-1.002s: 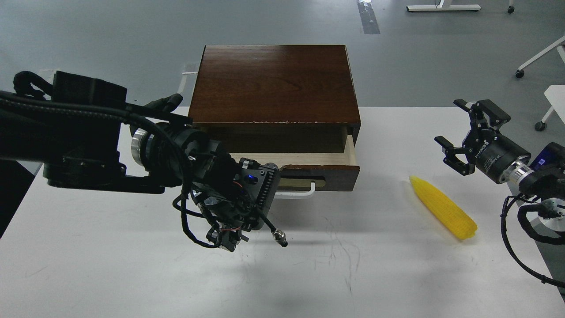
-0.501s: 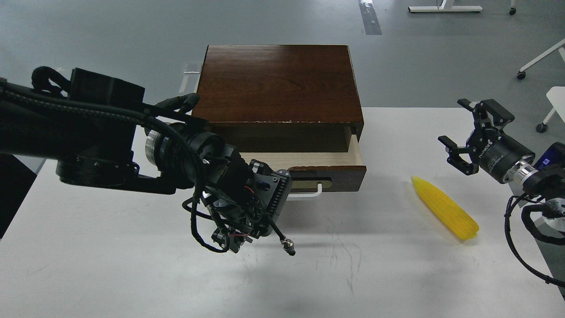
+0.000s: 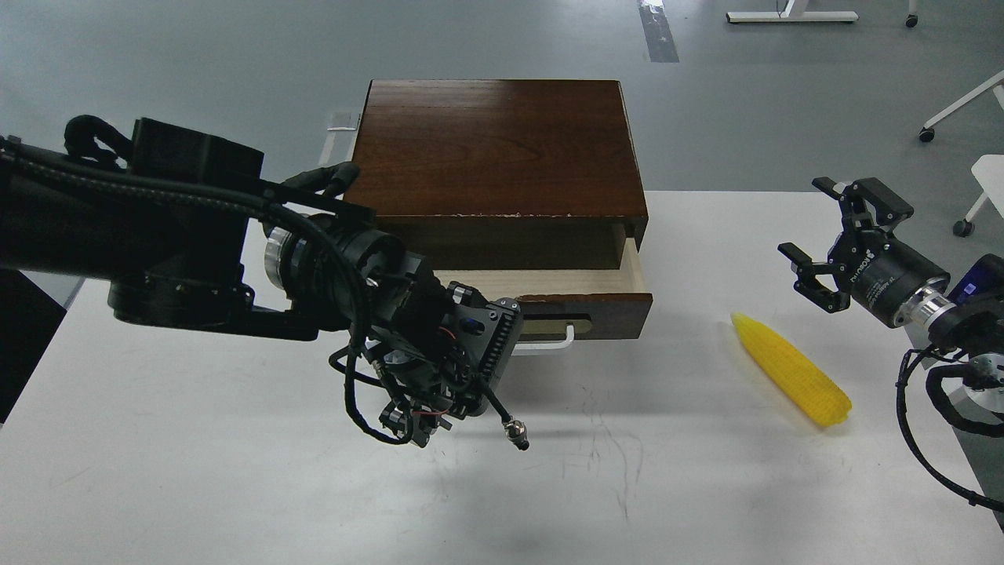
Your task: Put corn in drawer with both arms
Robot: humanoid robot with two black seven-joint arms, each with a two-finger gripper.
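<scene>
The yellow corn (image 3: 792, 380) lies on the white table (image 3: 196, 463) at the right, pointed end toward the drawer. The drawer (image 3: 608, 314) is pulled partly out of the dark wooden box (image 3: 494, 149), showing its pale wood inside. Its white bar handle (image 3: 553, 345) shows to the right of my left gripper. My left gripper (image 3: 508, 339) is at the drawer front by the handle, and wrist hardware and cables hide its fingers. My right gripper (image 3: 822, 245) is open and empty, in the air just above and right of the corn's tip.
The box stands at the table's far edge, centre. A loose cable with a metal plug (image 3: 514, 430) hangs from my left wrist over the table. Grey floor and white furniture legs (image 3: 961, 102) lie beyond the table at the right.
The left gripper has shifted slightly right along the drawer front. The view has shifted a little. The right gripper and the corn have hardly moved.
</scene>
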